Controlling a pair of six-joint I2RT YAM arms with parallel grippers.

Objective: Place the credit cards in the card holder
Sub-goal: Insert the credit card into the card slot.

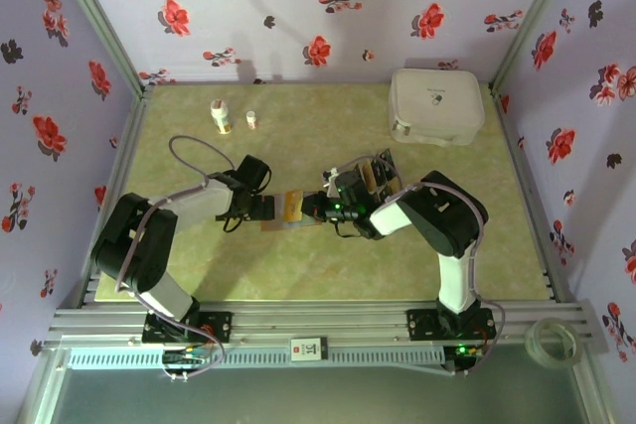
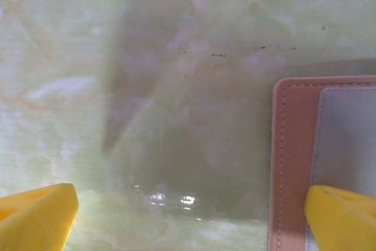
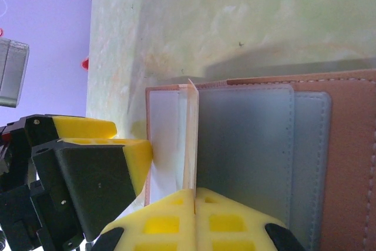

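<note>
Yellow tips on the right gripper (image 3: pixel 195 204) are squeezed tight on one thin orange-tan card (image 3: pixel 191 139). The card is held fairly flat, but from the wrist it looks like a skinny line. Its far end sits over the pale grey inside of the card holder (image 3: pixel 346 145).

The left gripper (image 2: pixel 188 218) is spread wide and holds nothing. One of its yellow tips seems to rest on the edge of the card holder, as if to pin it down. The other tip is over the bare green table (image 1: pixel 298 275).

So the step looks like this: one card is being fed into a pocket. I think the next move needs the card's front edge slid under the lip of a grey pocket. The push should be slow and straight, while the left gripper keeps the card holder from sliding away.

The card holder lies open and flat in the middle of the table, between the two grippers. It is reddish brown outside, with neat stitches along the rim and grey pockets stacked inside.

A bit further back, beside the right arm, lie the other credit cards (image 1: pixel 373 176), dark and tan ones in a bunch. Far back stand two small bottles (image 1: pixel 221 116) and a white case (image 1: pixel 437 104).
</note>
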